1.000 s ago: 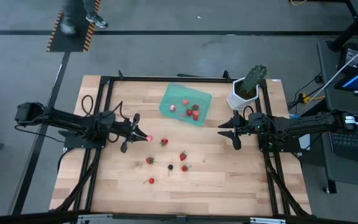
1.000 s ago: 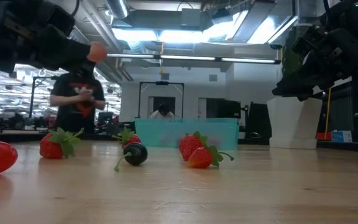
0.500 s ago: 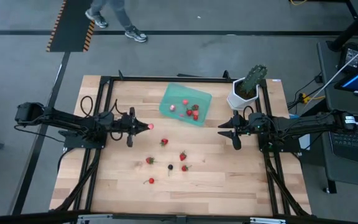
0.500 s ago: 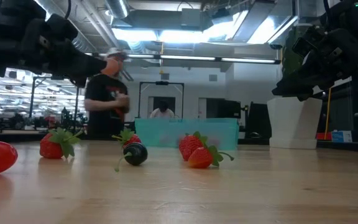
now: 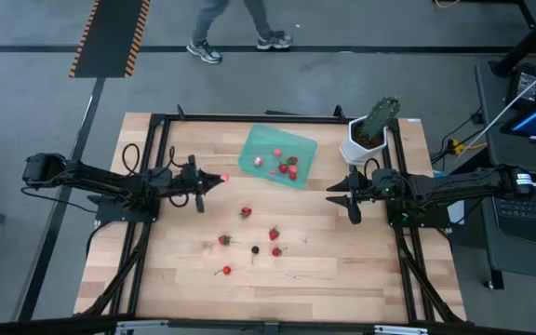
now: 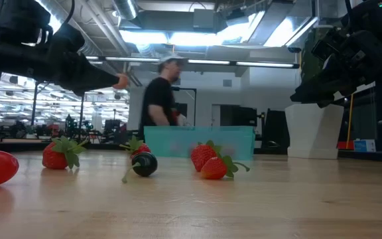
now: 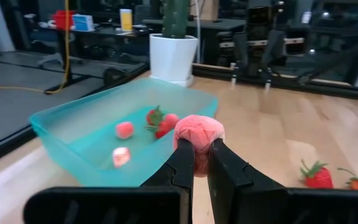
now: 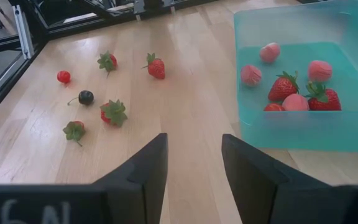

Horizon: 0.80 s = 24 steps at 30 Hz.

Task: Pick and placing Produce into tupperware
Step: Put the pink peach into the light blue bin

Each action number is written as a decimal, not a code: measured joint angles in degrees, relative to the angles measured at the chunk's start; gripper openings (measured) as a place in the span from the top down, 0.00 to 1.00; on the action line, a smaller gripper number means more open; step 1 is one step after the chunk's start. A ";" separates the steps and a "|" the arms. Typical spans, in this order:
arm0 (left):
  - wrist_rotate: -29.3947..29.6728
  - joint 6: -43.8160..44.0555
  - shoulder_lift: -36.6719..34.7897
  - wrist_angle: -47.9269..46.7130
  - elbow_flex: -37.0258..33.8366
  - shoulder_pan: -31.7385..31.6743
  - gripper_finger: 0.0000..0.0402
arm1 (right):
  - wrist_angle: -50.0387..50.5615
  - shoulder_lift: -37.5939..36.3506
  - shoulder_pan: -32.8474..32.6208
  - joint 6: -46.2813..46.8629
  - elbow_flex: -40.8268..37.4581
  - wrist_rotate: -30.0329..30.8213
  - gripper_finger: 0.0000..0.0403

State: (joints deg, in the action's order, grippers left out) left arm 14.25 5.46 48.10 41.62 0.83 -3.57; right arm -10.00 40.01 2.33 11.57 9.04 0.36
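Observation:
The teal tupperware (image 5: 266,149) sits at the table's far middle with several red and pink berries inside. More produce lies loose on the wood: red strawberries (image 5: 246,212) and one dark berry (image 5: 255,249). My left gripper (image 5: 214,179) is shut on a pale pink berry (image 7: 199,132), in the air just left of the tupperware (image 7: 73,134). My right gripper (image 5: 335,197) waits open to the right of the tupperware (image 8: 328,124), with nothing between its fingers (image 8: 148,168). My left gripper pinches the pink berry's lower half (image 7: 197,152) between its two fingertips (image 7: 183,160). The fingers reach level from the table's left side. The berry stands out beyond the tips, lifted clear of the table.
A green cactus in a white pot (image 5: 370,132) stands at the far right corner. Black frame rails (image 5: 156,140) run along the table's sides and far edge. A person (image 5: 240,23) walks past beyond the far edge. Bare wood lies toward the near edge.
My left gripper has swung with the pink berry toward the table's far edge and the tupperware, turning at the wrist, and stays shut on it. The berry remains clear of the table. A person has walked rightward behind the table.

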 joint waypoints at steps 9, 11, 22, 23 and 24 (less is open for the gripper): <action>4.54 0.04 1.25 -10.54 4.89 -2.08 0.96 | 0.00 -0.02 0.01 -0.04 0.00 0.02 0.62; 4.47 -0.18 2.01 -11.81 6.11 -3.39 0.96 | 0.00 -0.02 0.01 -0.04 0.00 0.02 0.62; 0.66 -2.62 10.16 -11.45 12.08 -10.29 0.96 | 0.00 -0.02 0.02 -0.02 0.00 0.02 0.62; 0.22 -2.63 11.14 -11.45 12.81 -10.91 0.96 | 0.00 -0.02 0.02 -0.02 0.00 0.02 0.62; -0.85 -2.63 12.22 -11.43 13.68 -11.64 0.96 | 0.00 -0.02 0.01 -0.02 0.00 0.02 0.62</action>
State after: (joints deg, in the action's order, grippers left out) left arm 13.40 2.82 60.31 30.19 14.51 -15.21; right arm -10.00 39.99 2.34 11.55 9.04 0.38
